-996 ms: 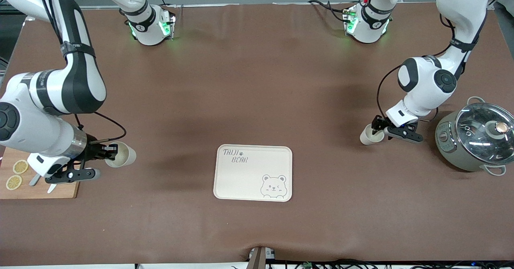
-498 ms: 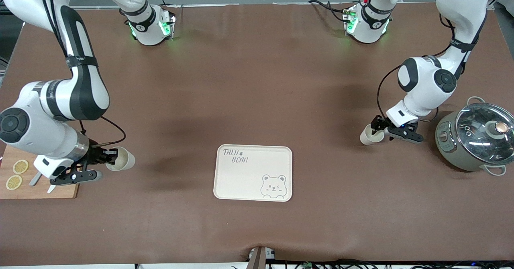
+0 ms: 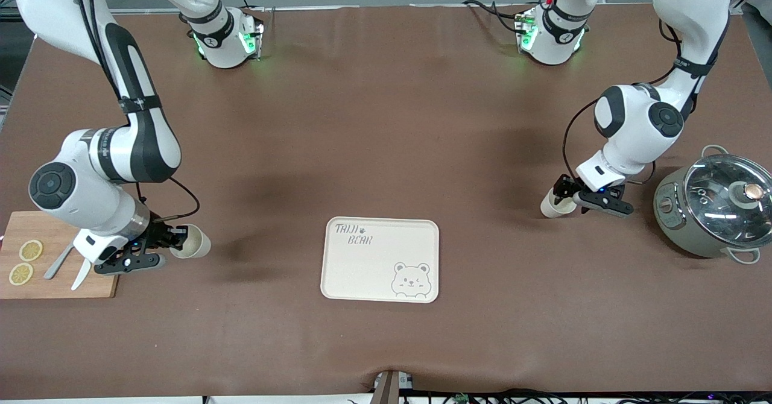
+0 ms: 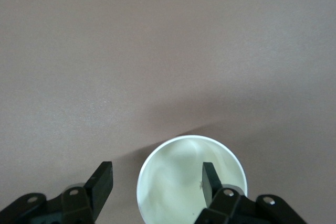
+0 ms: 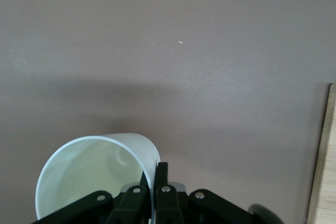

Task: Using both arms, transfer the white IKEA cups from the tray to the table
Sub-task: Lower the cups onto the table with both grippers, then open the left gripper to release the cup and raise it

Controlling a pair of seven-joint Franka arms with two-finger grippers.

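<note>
White IKEA cups are both off the tray (image 3: 362, 271), whose smooth, rounded bed lies bare. Right gripper (image 3: 175, 240), pinching one cup (image 3: 196, 242) by its thin rim, has swung it lower, tilted, over the matte brown worktop (image 3: 386, 120) at the tray's nine o'clock. Left gripper (image 3: 570, 196) stands spread as before, one finger inside the other cup (image 3: 552, 205), which sits upright at two o'clock — that one looks delivered.

Both arms (image 3: 114, 157) are showing glossy white shells with black joint bands. Bases (image 3: 226, 39) are glowing green. Thin black cables are running along each forearm. Black two-finger grippers (image 3: 594, 199) are showing silver screws.
</note>
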